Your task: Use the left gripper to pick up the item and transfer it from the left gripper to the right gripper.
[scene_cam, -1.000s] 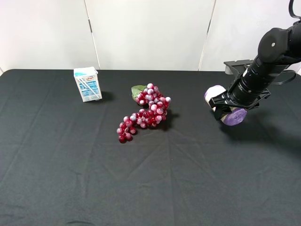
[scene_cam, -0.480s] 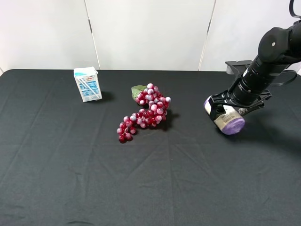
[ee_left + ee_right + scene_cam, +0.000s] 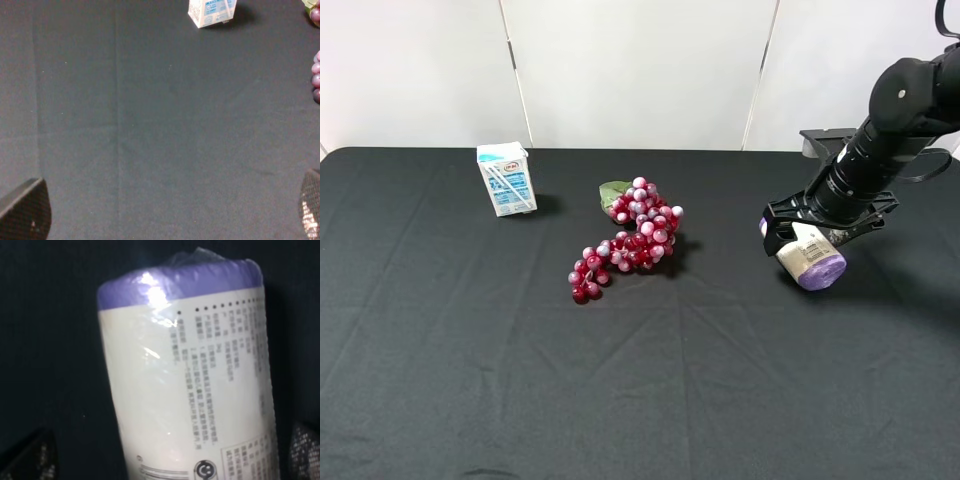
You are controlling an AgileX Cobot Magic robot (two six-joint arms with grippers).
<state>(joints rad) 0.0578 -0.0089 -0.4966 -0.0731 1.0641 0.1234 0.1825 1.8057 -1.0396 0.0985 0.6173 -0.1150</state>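
Observation:
The item, a cream-white cylinder with purple ends (image 3: 811, 258), lies on its side on the black cloth at the right. It fills the right wrist view (image 3: 200, 380), label text showing. My right gripper (image 3: 807, 238) hangs low over it, a finger on each side. In the right wrist view the right gripper (image 3: 165, 457) has its fingertips (image 3: 27, 455) set wide, with dark gaps between them and the cylinder, so it is open. My left gripper (image 3: 165, 215) is open and empty over bare cloth. It is out of the exterior high view.
A small white-blue drink carton (image 3: 507, 179) stands at the back left and also shows in the left wrist view (image 3: 211, 11). A red grape bunch (image 3: 632, 238) lies mid-table, with its edge in the left wrist view (image 3: 316, 75). Black cloth (image 3: 520, 380) covers the table.
My right gripper has lowered the cylinder from above the cloth down onto it and turned it a little. The jaws now stand apart from it.

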